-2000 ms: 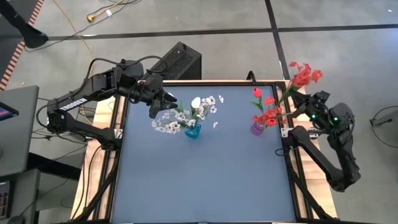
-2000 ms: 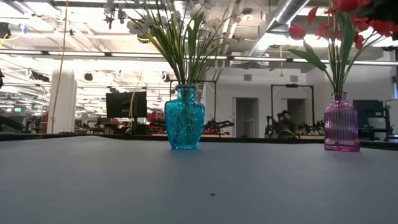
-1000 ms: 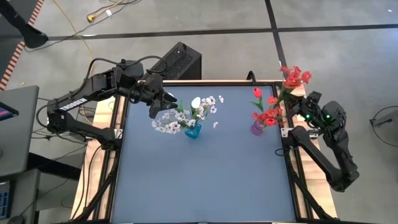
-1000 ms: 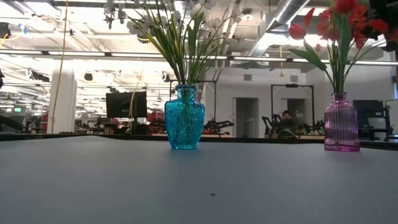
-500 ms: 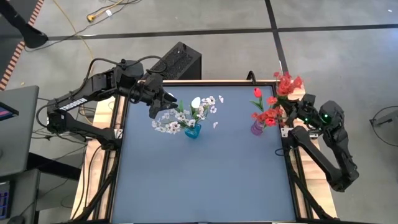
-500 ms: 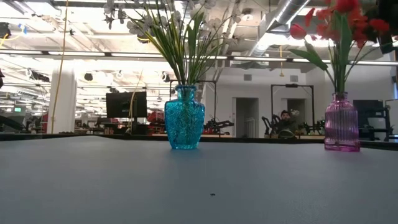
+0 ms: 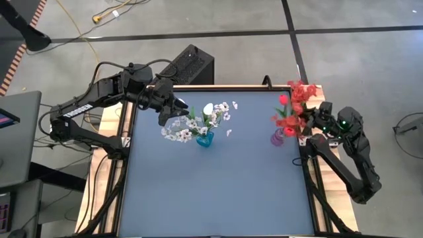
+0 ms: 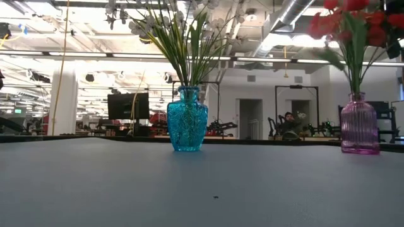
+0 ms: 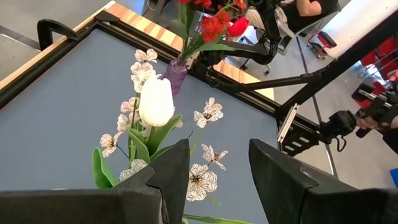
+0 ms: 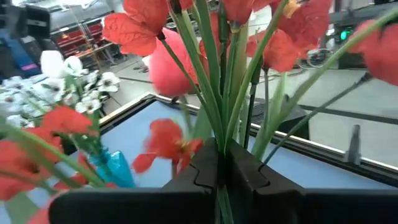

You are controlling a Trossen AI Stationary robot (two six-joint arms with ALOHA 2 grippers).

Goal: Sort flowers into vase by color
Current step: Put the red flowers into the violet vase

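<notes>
your right gripper (image 10: 219,163) has carried its red-headed green stems (image 7: 295,99) onto the ribbed pink glass vase (image 7: 278,137), nudging it; fingers pinch them. left gripper (image 9: 217,168) hangs part open beside the white flowers (image 7: 198,121).

Red flowers (image 8: 353,19) cropped at low view's top edge.

My left gripper (image 7: 173,108) hung over the table's far-left part with its fingers (image 9: 171,168) part open. My right gripper (image 10: 222,163) sat at the far-right edge — fingers (image 10: 205,171) pinched nearly together, arm folded back behind it.
</notes>
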